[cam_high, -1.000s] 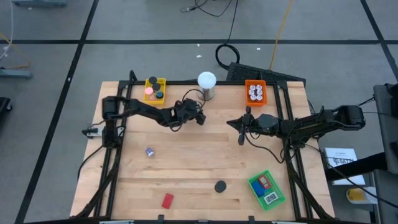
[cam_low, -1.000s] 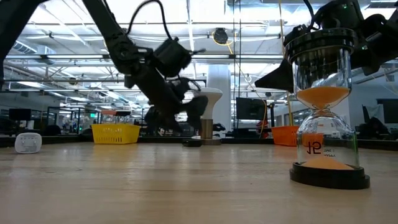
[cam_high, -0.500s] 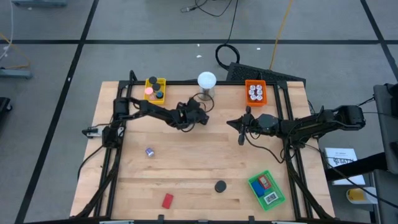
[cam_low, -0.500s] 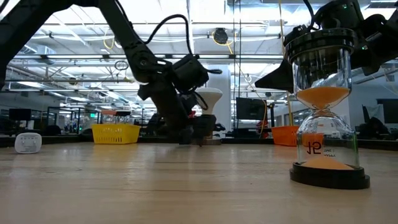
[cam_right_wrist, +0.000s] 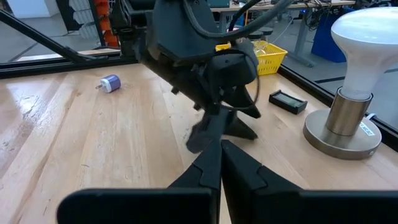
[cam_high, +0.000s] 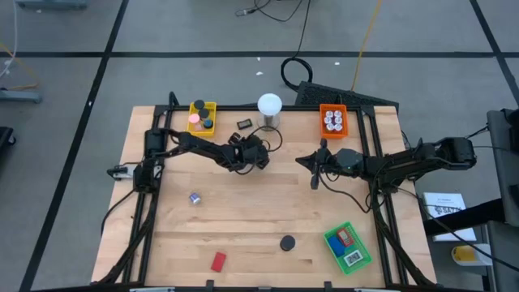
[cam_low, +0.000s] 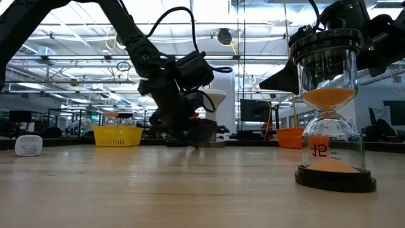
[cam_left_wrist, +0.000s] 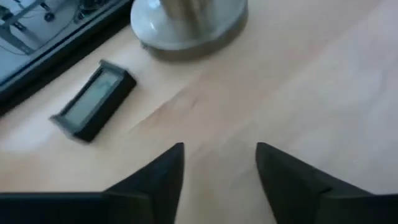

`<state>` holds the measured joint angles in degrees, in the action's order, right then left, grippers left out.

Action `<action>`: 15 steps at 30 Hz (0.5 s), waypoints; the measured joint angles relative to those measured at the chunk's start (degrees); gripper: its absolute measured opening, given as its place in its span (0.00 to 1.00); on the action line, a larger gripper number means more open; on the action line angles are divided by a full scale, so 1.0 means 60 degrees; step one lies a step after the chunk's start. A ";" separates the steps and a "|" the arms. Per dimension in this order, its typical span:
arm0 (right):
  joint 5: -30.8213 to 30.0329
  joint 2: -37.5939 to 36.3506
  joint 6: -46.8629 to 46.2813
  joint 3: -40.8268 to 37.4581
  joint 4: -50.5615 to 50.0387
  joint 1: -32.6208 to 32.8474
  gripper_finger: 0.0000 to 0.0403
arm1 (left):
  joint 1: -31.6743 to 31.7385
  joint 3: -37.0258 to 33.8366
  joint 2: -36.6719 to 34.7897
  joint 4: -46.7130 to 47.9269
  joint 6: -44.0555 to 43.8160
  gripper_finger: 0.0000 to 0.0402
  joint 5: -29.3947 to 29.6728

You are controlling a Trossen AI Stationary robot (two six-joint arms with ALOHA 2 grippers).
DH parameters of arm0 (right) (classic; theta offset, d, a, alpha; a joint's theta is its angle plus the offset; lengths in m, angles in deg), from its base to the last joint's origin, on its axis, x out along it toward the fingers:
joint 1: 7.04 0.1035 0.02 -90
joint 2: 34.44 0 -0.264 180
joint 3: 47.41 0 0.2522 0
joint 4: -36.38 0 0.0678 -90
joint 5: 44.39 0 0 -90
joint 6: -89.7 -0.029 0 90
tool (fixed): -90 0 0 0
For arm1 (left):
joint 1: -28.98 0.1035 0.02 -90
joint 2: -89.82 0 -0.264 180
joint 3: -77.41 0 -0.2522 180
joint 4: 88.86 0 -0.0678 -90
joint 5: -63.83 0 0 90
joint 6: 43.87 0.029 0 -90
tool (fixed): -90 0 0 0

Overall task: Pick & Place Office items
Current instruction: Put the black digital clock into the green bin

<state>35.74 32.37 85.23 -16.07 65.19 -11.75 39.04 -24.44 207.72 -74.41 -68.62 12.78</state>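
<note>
Office items: flat black rectangular piece on wood; left jaws apart, right closed.

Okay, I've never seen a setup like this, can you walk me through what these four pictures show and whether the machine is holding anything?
This is a robot with two dark arms bolted to a wooden table, filmed at once by four cameras: one overhead, one level with the tabletop, and one on each arm's wrist.

From above, the left hand is low over the table's far middle, near a white ball lamp on a metal base. Its own camera shows its fingers apart with bare wood between them, so it holds nothing. A small black device with a grey screen lies just ahead.

The right hand waits mid-table, shut and empty.

Scattered about are a small purple cylinder, a red block, a black disc, yellow, orange and green trays, and an hourglass.
</note>
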 joint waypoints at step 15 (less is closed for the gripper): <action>0.0191 0.0000 -0.0066 0.0000 0.0007 0.0018 0.00 | 0.3352 -0.0012 -0.1645 0.1857 0.3202 0.44 -0.4825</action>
<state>36.89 32.37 84.83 -16.07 65.23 -11.64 59.15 -24.51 197.85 -63.27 -49.41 -16.17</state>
